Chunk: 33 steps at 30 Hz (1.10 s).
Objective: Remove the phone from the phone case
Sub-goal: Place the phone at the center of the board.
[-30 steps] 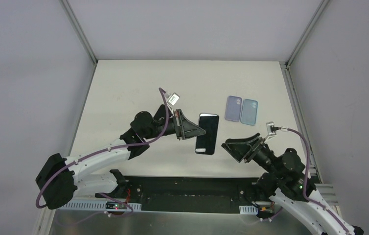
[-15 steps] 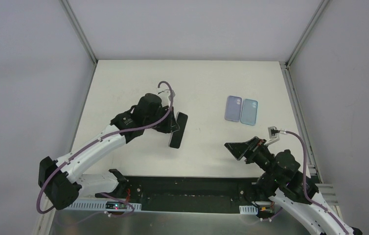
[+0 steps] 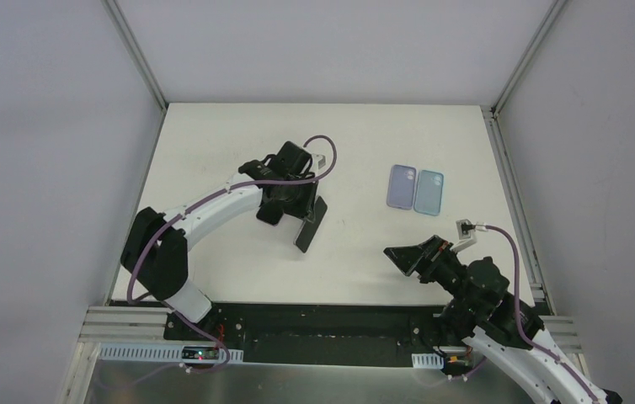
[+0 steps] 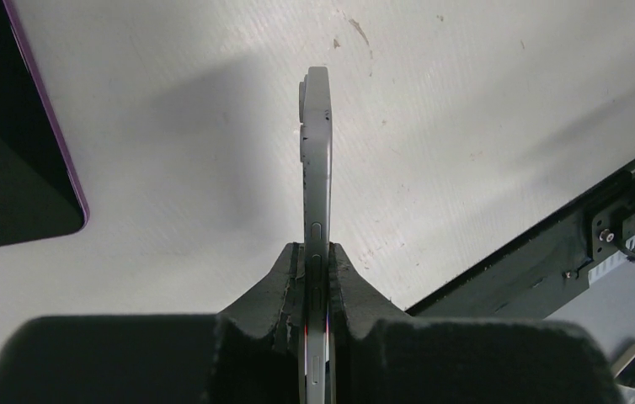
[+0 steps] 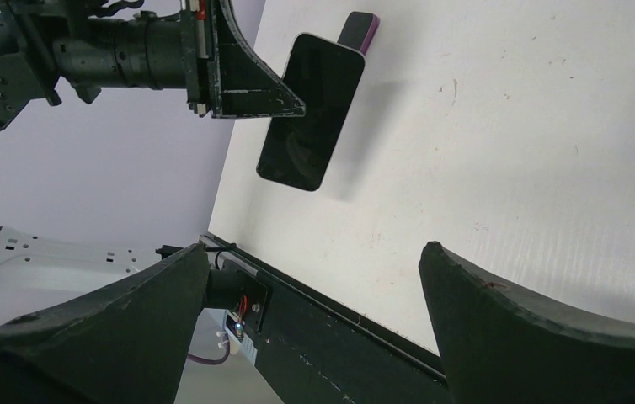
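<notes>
Two arms at work, seen from above and from each wrist. Your left gripper [image 4: 316,263] is pinched tight on the phone [image 4: 316,151], clamped across its faces so that the phone hangs edge-on off the table [image 3: 213,143]. The grey side rail shows buttons and a lens bump, and these views do not tell you whether a thin shell is on it. Your right gripper [image 5: 314,252] is spread wide and empty, at 4 o'clock of the phone and well apart from it. At 2 o'clock two shells lie flat side by side — a lavender case [image 3: 401,185] and a teal case [image 3: 429,192]. A dark purple-rimmed slab [image 4: 11,126] lies on the table at 9 o'clock of the phone, near it. Step in hand, as judged: the phone is held up, with separation either done or about to begin. Next move: if a shell is on it, bring your right fingers in to peel one corner while the left holds firm — otherwise lower the phone flat beside the slab and let go.
</notes>
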Available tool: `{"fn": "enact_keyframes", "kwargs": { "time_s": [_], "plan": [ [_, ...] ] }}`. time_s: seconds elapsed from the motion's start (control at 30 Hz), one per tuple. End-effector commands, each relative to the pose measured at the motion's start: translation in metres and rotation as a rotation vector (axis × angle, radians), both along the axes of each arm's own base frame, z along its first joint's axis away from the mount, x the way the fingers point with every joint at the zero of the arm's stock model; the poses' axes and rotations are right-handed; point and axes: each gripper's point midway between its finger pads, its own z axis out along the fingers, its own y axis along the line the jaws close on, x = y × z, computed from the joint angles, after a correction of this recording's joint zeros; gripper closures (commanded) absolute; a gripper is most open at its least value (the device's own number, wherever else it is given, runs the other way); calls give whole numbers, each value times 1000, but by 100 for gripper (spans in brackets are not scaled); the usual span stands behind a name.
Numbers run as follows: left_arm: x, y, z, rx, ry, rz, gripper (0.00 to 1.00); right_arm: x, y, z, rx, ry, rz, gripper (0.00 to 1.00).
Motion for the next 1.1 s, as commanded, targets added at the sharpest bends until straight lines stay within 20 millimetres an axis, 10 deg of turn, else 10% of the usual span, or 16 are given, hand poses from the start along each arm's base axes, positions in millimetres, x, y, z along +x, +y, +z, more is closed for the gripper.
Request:
{"fn": "enact_keyframes", "kwargs": {
  "time_s": [0.0,1.07],
  "plan": [
    [20,-13,16,-38,-36,-46,100,-4,-1,14,68,-31,5,1],
    [75,4,-41,42,33,81,100,2,5,7,46,-15,4,1]
  ]
}}
